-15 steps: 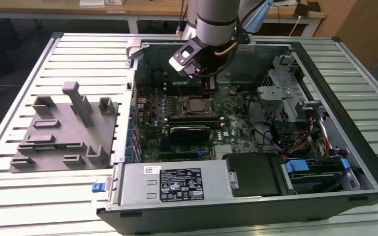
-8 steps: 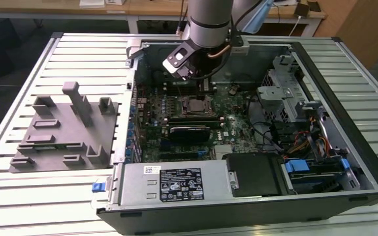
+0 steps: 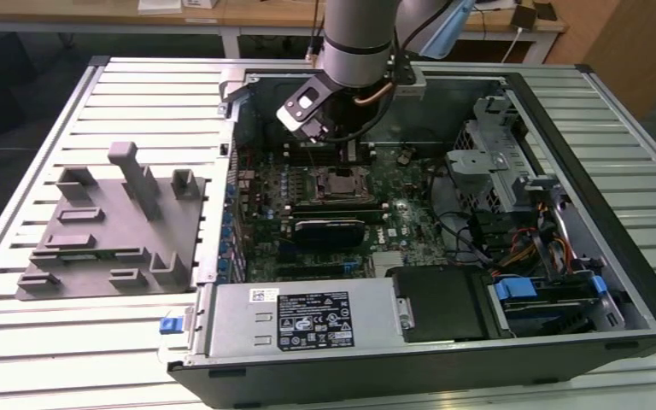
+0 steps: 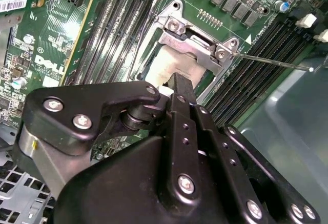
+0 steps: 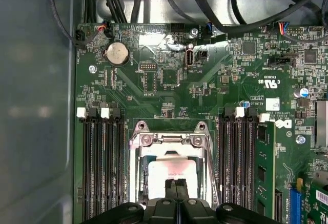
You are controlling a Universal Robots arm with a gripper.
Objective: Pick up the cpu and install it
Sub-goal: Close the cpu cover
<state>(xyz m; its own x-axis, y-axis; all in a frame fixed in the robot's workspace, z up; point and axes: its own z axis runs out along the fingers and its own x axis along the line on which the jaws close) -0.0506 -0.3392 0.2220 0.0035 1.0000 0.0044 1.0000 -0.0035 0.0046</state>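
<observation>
First wrist view: the fingers (image 5: 170, 189) are clenched together with only a thin seam between them. Their tips are just over the cpu (image 5: 171, 168), whose pale top sits inside the metal socket frame (image 5: 169, 141) on the green motherboard (image 5: 154, 90), between memory slots. In the exterior view the arm reaches into the open computer case (image 3: 419, 376) on the slatted table (image 3: 32, 333). White printed stickers sit on the power supply (image 3: 237, 325), and white lettering marks the board.

Even indoor light, soft glare on motherboard (image 5: 169, 88)
</observation>
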